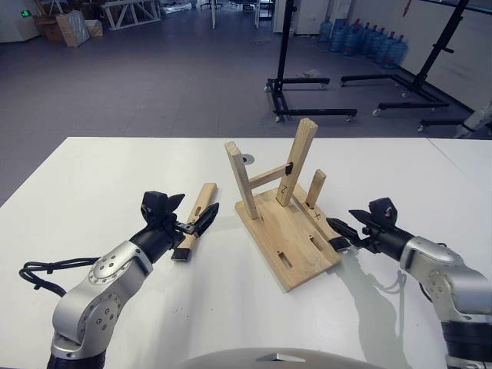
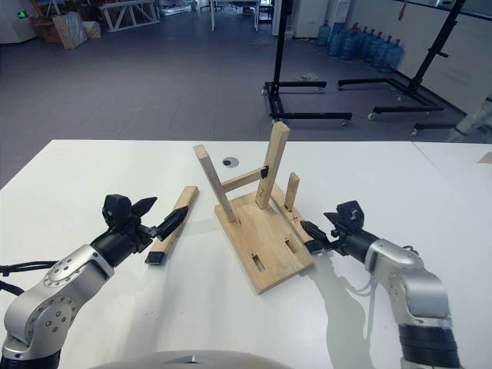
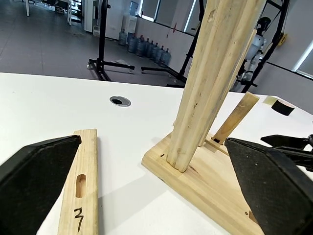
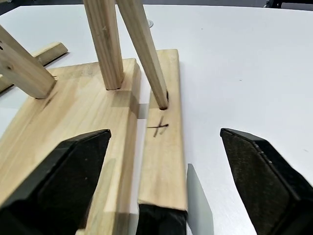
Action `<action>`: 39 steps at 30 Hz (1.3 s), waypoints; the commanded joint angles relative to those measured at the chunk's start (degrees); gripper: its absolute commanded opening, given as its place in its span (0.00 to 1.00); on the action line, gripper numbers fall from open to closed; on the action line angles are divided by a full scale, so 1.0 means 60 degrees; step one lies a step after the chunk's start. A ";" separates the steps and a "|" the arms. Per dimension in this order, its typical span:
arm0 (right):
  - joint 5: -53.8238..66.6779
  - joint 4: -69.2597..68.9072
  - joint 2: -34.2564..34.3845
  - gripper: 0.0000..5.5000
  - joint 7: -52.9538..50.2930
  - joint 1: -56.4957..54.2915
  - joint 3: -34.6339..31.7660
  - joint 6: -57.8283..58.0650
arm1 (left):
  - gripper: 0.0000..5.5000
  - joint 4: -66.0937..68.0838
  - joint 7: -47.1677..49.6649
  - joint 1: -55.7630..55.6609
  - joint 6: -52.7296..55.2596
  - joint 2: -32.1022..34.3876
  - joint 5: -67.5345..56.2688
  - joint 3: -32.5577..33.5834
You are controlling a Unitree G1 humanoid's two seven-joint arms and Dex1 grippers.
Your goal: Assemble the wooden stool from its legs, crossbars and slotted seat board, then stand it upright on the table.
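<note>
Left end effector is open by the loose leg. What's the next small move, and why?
Probably hold the left end effector open while the right one closes on the leg by the board. Its fingers are open over that leg, which lies flat on the table, while the seat board shows an empty slot.

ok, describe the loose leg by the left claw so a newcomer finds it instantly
Start at the white table and find the seat board lying flat with legs standing up from it. To the robot's left of that board, by the open left claw, lies the loose leg. It is the only wooden piece joined to nothing.
</note>
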 commanded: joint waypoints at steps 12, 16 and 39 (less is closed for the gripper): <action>-0.1541 0.2283 0.0144 0.75 0.0131 -0.1515 0.1250 -0.1092 | 0.98 0.0223 0.0091 -0.0323 0.0025 -0.0573 0.0047 -0.0117; -0.1474 0.2216 0.0112 0.75 0.0338 -0.1600 0.1224 -0.0994 | 0.98 0.0165 0.0120 -0.0276 -0.0003 -0.0692 0.0070 -0.0157; -0.2642 0.2649 -0.0116 0.44 0.0283 -0.1540 0.2133 -0.0743 | 0.98 0.0304 0.0179 -0.0377 -0.0181 -0.1006 0.0334 -0.0327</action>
